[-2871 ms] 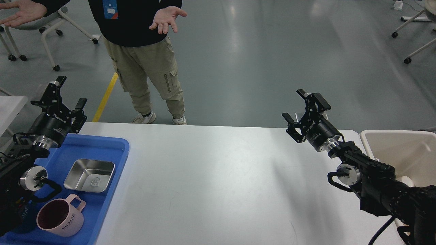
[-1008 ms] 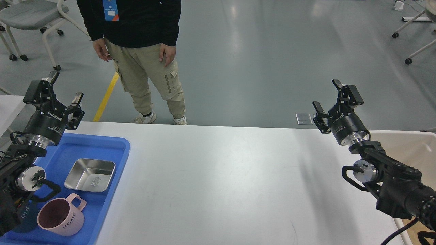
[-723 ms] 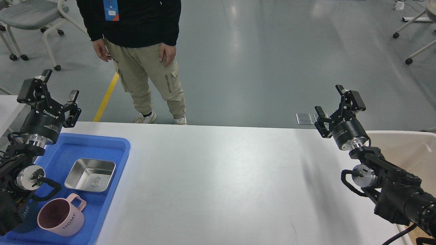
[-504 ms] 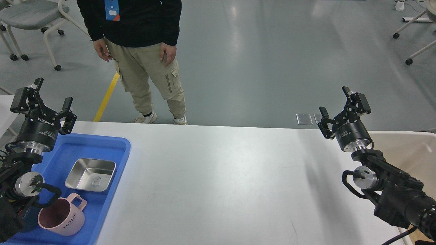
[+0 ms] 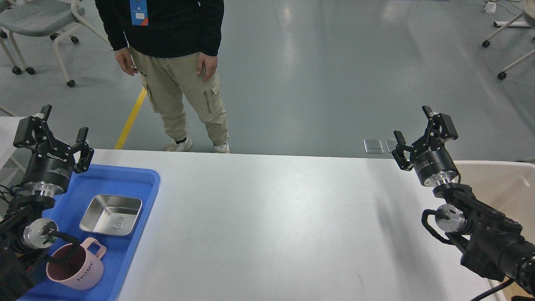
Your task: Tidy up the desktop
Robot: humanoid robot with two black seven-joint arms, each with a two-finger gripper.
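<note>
At right, the beige bin is seemingly half hidden behind the right arm.

The desktop was observed as a large, smooth, white rectangular surface with rounded corners, lying flat and level. Its far edge was seen running straight across the view, with grey floor beyond. Faint scuffs and soft reflections were noted on the bare central area, which spanned most of the width
</note>
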